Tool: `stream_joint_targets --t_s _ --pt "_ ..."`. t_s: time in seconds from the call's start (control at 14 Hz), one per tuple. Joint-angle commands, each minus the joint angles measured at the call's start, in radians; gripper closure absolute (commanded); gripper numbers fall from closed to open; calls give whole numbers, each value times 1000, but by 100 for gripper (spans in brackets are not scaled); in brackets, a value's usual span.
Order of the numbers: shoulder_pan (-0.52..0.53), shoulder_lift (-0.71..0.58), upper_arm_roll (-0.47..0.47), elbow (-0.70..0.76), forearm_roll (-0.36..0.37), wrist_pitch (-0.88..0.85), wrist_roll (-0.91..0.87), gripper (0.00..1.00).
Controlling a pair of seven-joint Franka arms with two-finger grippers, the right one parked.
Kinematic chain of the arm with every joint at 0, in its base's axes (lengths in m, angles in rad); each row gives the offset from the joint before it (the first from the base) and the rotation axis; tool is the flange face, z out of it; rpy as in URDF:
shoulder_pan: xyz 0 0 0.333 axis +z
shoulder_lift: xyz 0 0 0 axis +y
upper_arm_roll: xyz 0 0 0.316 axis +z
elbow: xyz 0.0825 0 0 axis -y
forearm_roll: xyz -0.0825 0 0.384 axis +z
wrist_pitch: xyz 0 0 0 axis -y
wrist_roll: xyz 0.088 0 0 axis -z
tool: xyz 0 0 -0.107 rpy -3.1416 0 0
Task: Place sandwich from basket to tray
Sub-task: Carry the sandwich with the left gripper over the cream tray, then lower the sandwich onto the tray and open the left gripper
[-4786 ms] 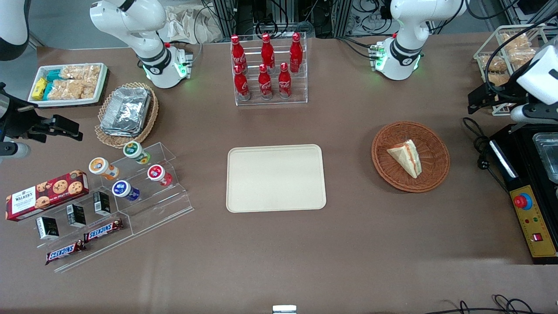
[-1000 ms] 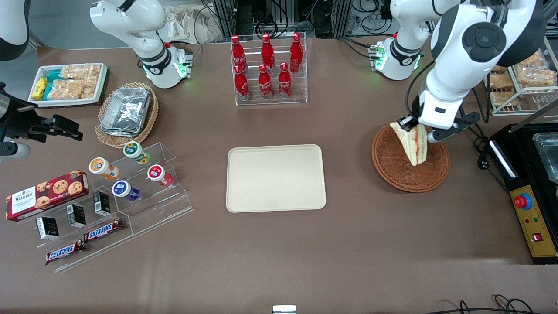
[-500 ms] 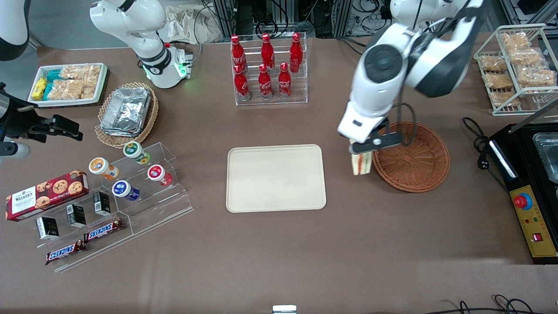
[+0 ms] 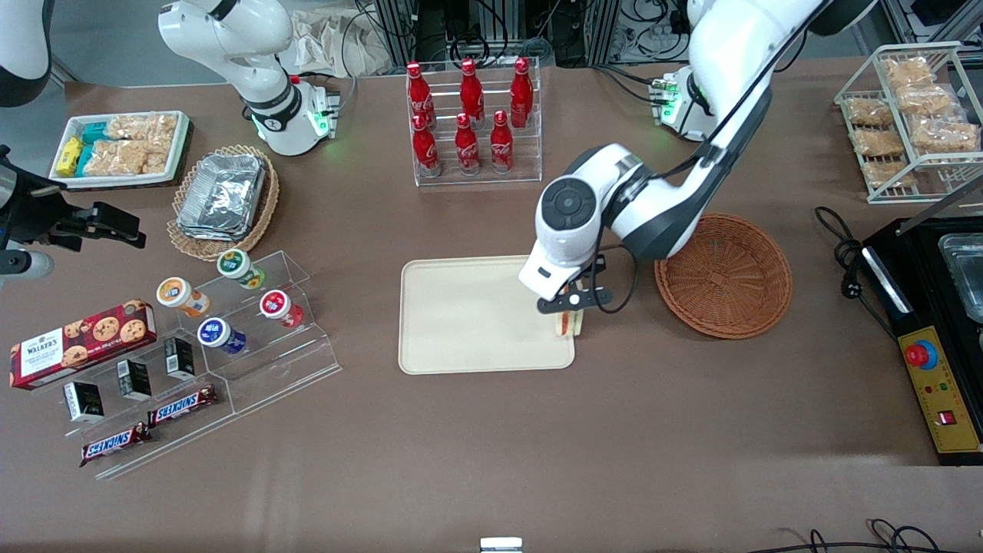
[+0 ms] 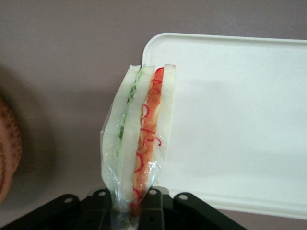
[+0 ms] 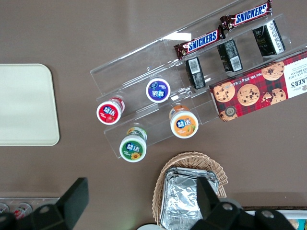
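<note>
In the front view, the tray [image 4: 476, 315] lay in the middle of the frame, and its right edge was partly hidden by the white arm. The gripper [image 4: 570, 304] hung over that right edge, and its black fingers [image 5: 100, 203] were squeezed tight on the sandwich [image 4: 568, 323]. From the front only a small bit of the sandwich peeked out under the gripper, so it was hard to tell if it touched the tray. To the right of it, the brown basket [image 4: 723, 275] sat with nothing in it. Half a second before, the sandwich had hung just beside the basket, not over the tray, so it had moved toward the middle of the frame. In the wrist view the sandwich [image 5: 139, 139] stood up on its thin end in clear wrap. It had three pale bread slices, with a green layer and a red-orange layer between them, and its bottom tip was hidden between the fingers.
</note>
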Motion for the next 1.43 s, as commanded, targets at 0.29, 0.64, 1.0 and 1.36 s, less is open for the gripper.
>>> stream_joint_targets --t_s 0.29,0.64,1.0,1.36 --pt "-45 118 2 53 79 76 -63 100" --pt "-56 148 3 51 102 99 -74 38" --pt "-56 132 2 70 102 85 -120 0" --pt "-21 -17 3 97 74 -42 -132 0"
